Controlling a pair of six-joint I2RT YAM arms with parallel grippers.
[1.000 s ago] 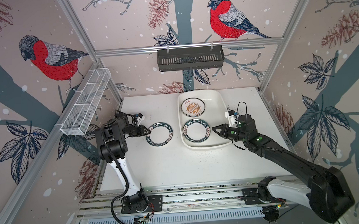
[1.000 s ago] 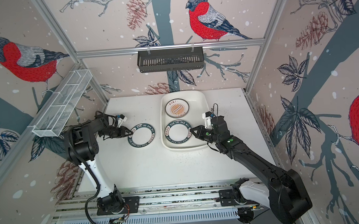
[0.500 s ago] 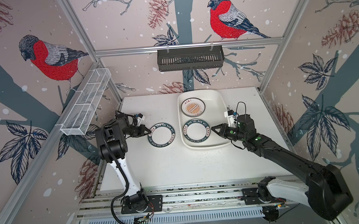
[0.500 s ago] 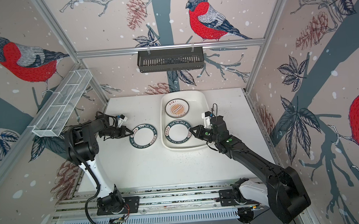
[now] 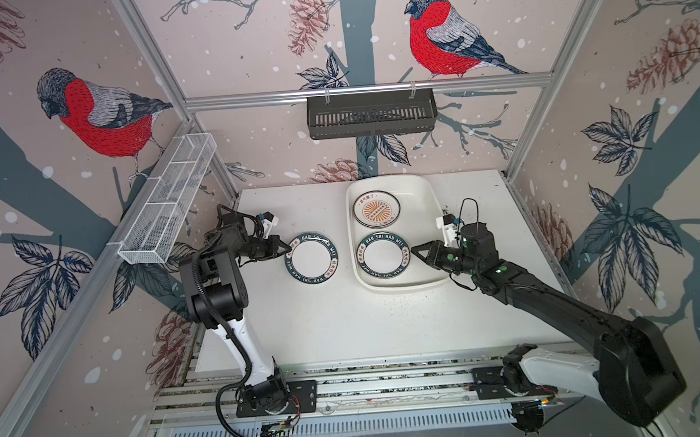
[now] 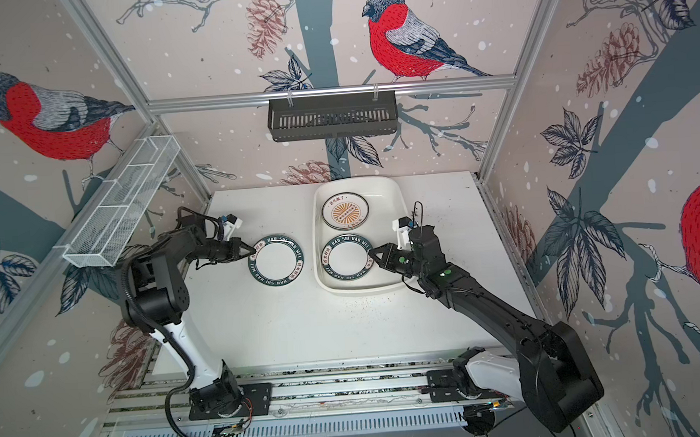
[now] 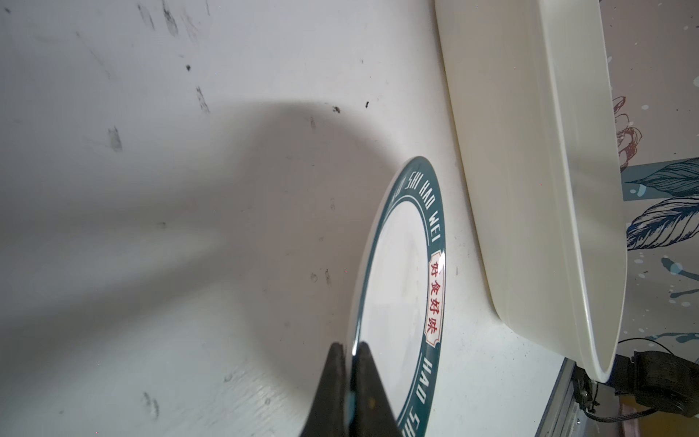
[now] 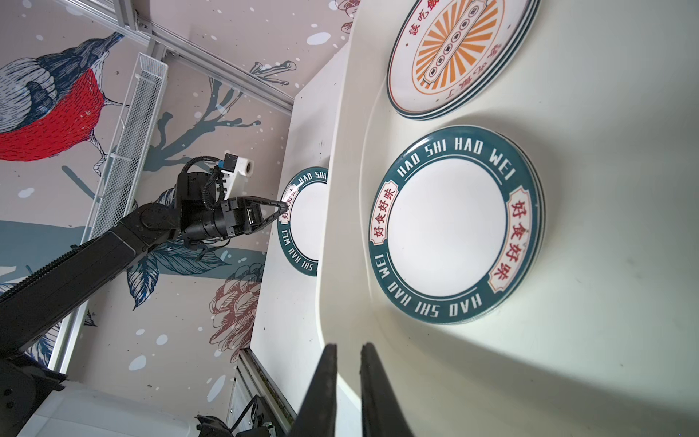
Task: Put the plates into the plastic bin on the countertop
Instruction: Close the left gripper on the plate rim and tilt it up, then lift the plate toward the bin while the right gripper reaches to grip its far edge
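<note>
The left gripper (image 5: pixel 284 248) is clamped on the left rim of a green-rimmed plate (image 5: pixel 311 258) (in the left wrist view the edge is squeezed between its fingertips (image 7: pixel 334 363)). That plate is over the white counter (image 5: pixel 346 319), just left of the bin (image 5: pixel 426 198) and outside it. Inside the bin, a sunburst plate (image 5: pixel 377 209) lies at the far end and a second green-rimmed plate (image 5: pixel 385 254) at the near end. The right gripper (image 5: pixel 413 249) hovers just right of that one, nearly closed with a slim gap, holding nothing.
</note>
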